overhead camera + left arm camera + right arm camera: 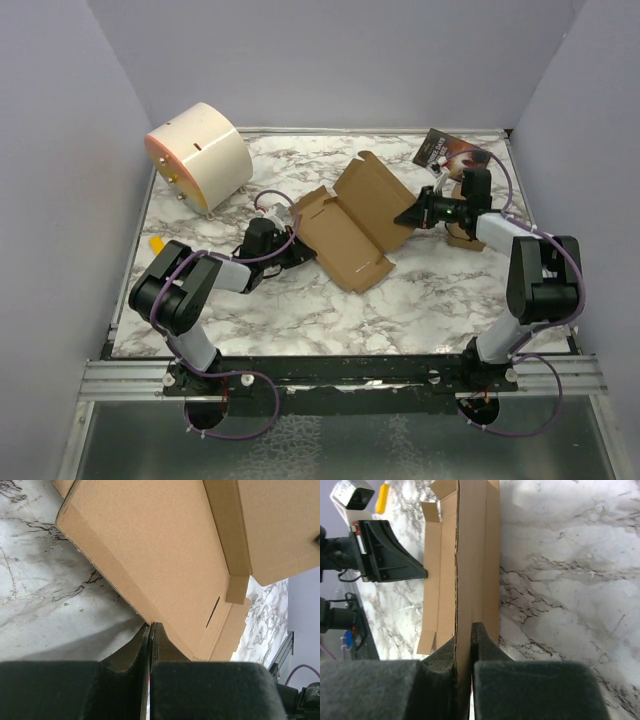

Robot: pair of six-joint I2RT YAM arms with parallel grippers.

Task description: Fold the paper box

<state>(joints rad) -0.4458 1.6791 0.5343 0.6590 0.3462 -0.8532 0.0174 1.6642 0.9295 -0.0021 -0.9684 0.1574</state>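
Partly folded paper box [350, 225], right end effector [403, 215] pinching its raised panel

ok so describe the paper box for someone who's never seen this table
On the marble table, look at the middle, between the left gripper and the right gripper. The paper box is the big brown cardboard sheet with flaps, partly folded, unlike the cream drum far left or the dark booklet far right.

White marble counter [400, 310]. Brown paper box [350, 225] lies partly open near middle. Cream cylinder [200, 155] on its side, far left corner. Dark booklet [440, 150], far right corner. Small yellow piece [155, 242] by left edge.
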